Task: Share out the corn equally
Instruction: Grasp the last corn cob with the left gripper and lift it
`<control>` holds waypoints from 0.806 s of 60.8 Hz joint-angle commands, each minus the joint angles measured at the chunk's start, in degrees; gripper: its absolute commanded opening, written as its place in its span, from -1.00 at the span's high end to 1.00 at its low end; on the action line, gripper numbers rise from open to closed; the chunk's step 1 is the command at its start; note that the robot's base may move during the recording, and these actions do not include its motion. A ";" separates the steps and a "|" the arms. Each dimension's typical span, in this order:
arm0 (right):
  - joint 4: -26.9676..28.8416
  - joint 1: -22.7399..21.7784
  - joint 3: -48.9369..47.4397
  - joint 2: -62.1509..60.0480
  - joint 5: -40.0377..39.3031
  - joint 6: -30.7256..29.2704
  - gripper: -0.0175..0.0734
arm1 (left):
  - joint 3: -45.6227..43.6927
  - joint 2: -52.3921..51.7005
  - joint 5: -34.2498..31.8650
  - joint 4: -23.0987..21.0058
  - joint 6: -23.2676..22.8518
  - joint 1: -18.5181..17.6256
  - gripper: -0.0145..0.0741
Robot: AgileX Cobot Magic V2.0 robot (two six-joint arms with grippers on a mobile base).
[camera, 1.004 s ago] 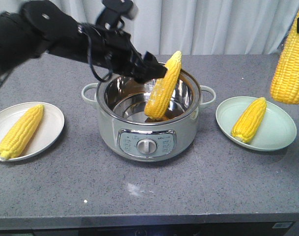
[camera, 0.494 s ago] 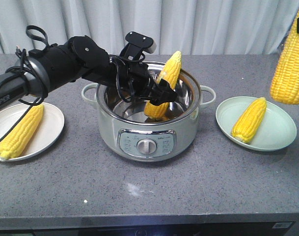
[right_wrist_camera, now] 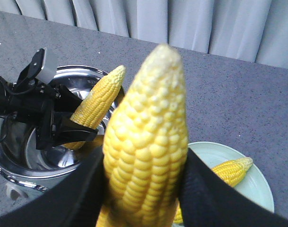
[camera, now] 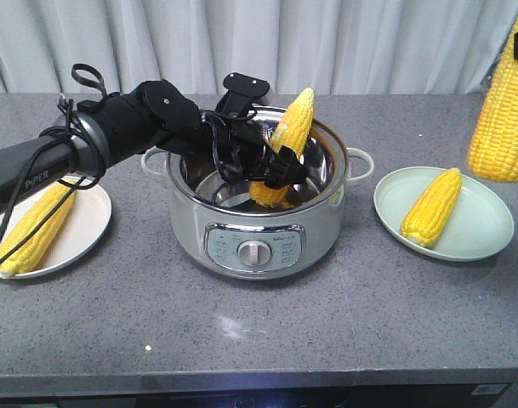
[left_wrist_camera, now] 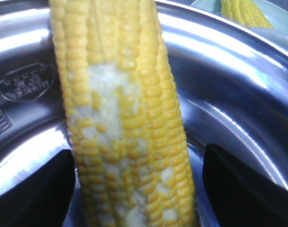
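One corn cob point(camera: 286, 144) leans upright inside the steel pot point(camera: 190, 229), its tip above the rim. My left gripper point(camera: 280, 166) reaches into the pot, its fingers either side of that cob's lower half. In the left wrist view the cob point(left_wrist_camera: 120, 94) fills the space between the left gripper's point(left_wrist_camera: 139, 189) dark fingers, with a thin gap on the right. My right gripper point(right_wrist_camera: 144, 189) is shut on a second cob point(camera: 501, 102), held high above the pale green plate point(camera: 488, 229). That plate holds a cob point(camera: 433, 204). Another cob point(camera: 37, 225) lies on the white plate point(camera: 93, 208).
The pot stands mid-table with side handles point(camera: 361, 161) and a front control dial point(camera: 255, 252). The left arm's cables point(camera: 37, 195) hang over the white plate. A curtain point(camera: 369, 42) closes off the back. The table's front edge point(camera: 259, 374) runs near the bottom.
The left arm has swung down and its gripper has slid lower along the cob in the pot. The cob still leans in place. The right arm holds still.
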 commanded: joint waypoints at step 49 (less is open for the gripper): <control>2.38 -0.24 -1.27 -1.18 -2.43 -0.60 0.07 | -1.99 -15.45 0.24 -2.25 -5.28 3.39 0.38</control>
